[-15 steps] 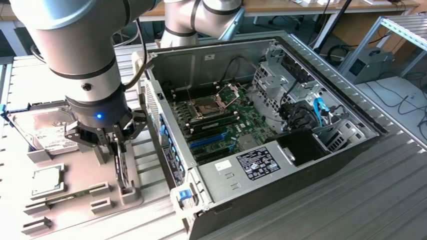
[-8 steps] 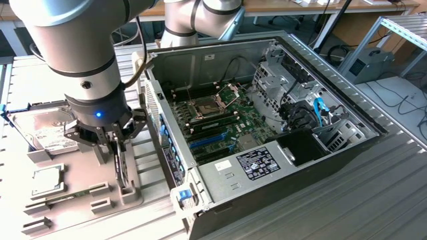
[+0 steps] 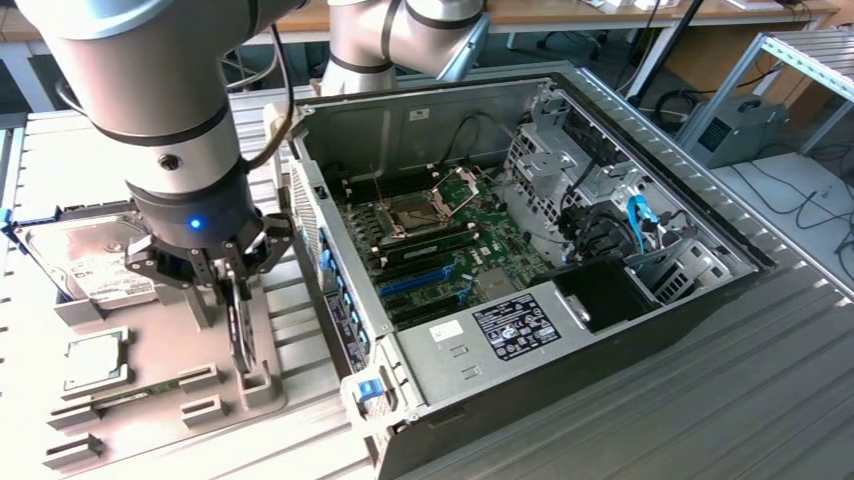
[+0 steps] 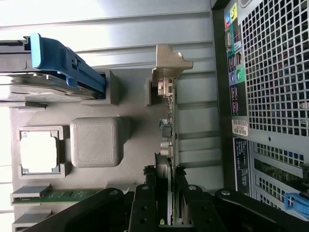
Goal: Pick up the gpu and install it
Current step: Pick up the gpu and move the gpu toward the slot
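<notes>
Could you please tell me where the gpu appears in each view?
Exterior view: the gpu stands on edge under the gripper, at the exterior view's left of the computer case.
Wrist view: the gpu, edge-on, between the gripper's fingers.
Shared landmark: the hard drive.

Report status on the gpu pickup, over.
Copy: gripper shut on the gpu. Card upright on edge, seated in its tray holder. Open computer case alongside; only the gripper over the card.
</notes>
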Controlling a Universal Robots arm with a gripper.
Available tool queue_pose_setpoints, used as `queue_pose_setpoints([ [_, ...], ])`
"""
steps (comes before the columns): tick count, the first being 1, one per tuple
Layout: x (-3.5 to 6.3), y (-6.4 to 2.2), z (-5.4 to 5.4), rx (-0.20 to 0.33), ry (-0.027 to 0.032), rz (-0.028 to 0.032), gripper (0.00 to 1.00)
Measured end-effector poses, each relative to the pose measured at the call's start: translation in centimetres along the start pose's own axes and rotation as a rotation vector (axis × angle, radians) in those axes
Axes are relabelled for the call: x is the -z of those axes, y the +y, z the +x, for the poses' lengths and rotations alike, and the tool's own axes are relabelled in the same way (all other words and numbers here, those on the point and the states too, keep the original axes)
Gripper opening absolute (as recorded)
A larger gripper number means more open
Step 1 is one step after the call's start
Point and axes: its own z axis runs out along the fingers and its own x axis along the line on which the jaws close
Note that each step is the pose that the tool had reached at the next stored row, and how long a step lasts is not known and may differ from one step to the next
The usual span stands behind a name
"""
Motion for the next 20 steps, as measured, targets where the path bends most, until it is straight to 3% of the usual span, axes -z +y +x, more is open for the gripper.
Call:
queue_pose_setpoints([
  [20,2.07,0.09,-0.1,0.000,0.0000,0.0000,0.26],
])
